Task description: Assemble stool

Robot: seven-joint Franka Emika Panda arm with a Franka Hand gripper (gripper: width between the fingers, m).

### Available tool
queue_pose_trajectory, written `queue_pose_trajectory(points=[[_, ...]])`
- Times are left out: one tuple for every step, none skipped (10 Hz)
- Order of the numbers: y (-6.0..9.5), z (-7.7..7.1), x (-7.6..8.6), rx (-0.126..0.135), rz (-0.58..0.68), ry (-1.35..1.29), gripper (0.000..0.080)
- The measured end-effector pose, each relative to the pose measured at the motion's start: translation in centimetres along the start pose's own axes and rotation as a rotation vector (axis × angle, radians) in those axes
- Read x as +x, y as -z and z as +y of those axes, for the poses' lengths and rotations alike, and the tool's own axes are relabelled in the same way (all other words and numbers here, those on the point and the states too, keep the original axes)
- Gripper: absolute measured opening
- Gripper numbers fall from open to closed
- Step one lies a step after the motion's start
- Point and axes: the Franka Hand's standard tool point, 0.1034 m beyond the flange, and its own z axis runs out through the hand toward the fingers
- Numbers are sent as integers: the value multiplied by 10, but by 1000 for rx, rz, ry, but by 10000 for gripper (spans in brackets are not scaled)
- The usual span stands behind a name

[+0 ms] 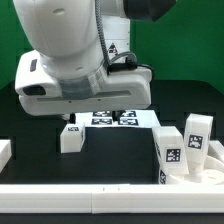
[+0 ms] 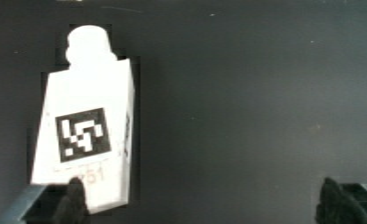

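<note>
A white stool leg (image 2: 87, 120) with a black-and-white tag lies flat on the dark table in the wrist view, its narrow peg end pointing away from my fingers. My gripper (image 2: 198, 205) is open and empty above the table. One fingertip (image 2: 47, 205) is by the leg's wide end and the other is far off to the side. In the exterior view this leg (image 1: 70, 136) sits below the arm's white hand (image 1: 80, 90), which hides all but the fingertips. Two more legs (image 1: 168, 156) (image 1: 196, 136) stand at the exterior view's right on the seat disc (image 1: 207, 172).
The marker board (image 1: 113, 118) lies on the table behind the hand. A low white border (image 1: 100, 192) runs along the table's front edge, and a white block (image 1: 5, 150) sits at the exterior view's left edge.
</note>
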Motion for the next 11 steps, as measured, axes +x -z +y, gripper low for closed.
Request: queue_pose_trajectory(points=[[-4,16,-4,-3,-56,-8,648],[1,27,-1,-19,-110,-25,648],[5,29,7,-32,-118,-23,648],[6,29,10,-35,-105,-22,648],[5,29,10,-35,-106,-23,648],[5,30,10,-34,-106,-23,648],[3,31,6,-28,-130,-28,648],[0,35,4,-13,-206,-46,648],[2,38,12,-15,-229,-49,648],[2,37,11,-12,-268,-49,648],[0,37,7,-4,-326,-51,648]])
